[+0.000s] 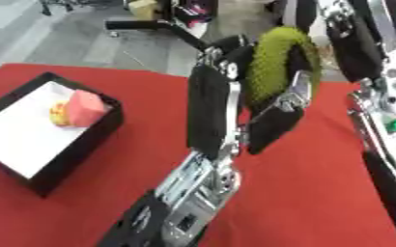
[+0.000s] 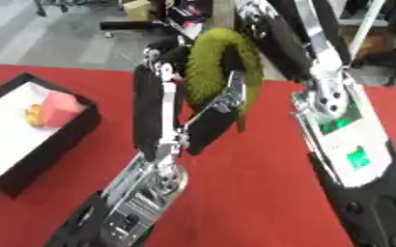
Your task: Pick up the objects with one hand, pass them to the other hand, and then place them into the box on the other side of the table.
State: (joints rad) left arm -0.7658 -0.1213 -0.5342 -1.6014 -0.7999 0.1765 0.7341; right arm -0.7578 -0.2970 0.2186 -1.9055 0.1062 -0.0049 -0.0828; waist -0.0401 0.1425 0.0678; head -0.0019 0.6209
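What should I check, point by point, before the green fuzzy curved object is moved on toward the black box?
1. Left hand holds the green fuzzy curved object: ok, fingers curl round it.
2. Right hand grips the object too: cannot tell; only the right arm shows beside it.
3. Black box with white floor stands on the red table, at the left: ok.
4. Room in the box: ok; a pink block and a small yellow thing lie at its far corner.
5. Object lifted off the table: ok.
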